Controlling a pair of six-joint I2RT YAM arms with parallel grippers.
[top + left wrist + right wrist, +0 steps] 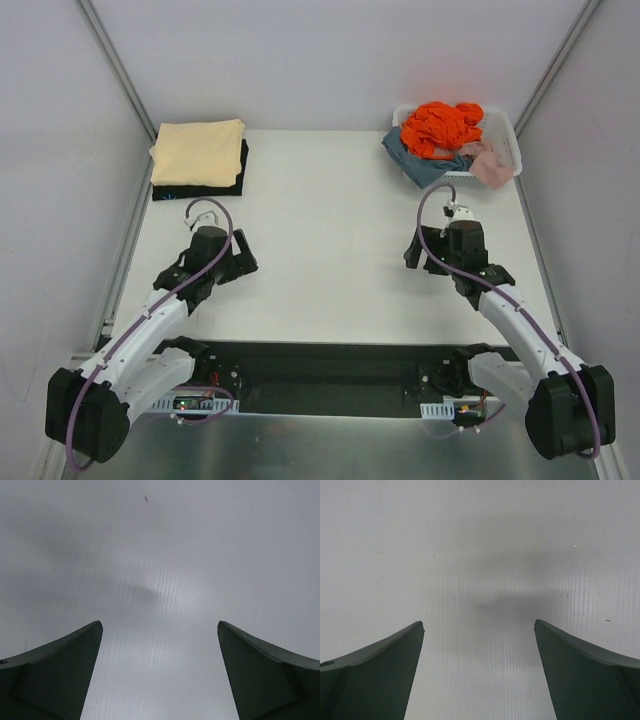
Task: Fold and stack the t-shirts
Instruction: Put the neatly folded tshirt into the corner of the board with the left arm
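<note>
Far-left corner of the tabletop (330, 200): folded cream t-shirt (198, 150) lying on the folded black t-shirt (200, 190). Near that stack the left jaws are wide, nothing between them, over bare tabletop. Same for the right jaws (wide, empty), just in front of the basket (512, 140) of loose clothes (440, 125) at far right.

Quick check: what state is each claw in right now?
Left claw: open, holding nothing.
Right claw: open, holding nothing.
</note>
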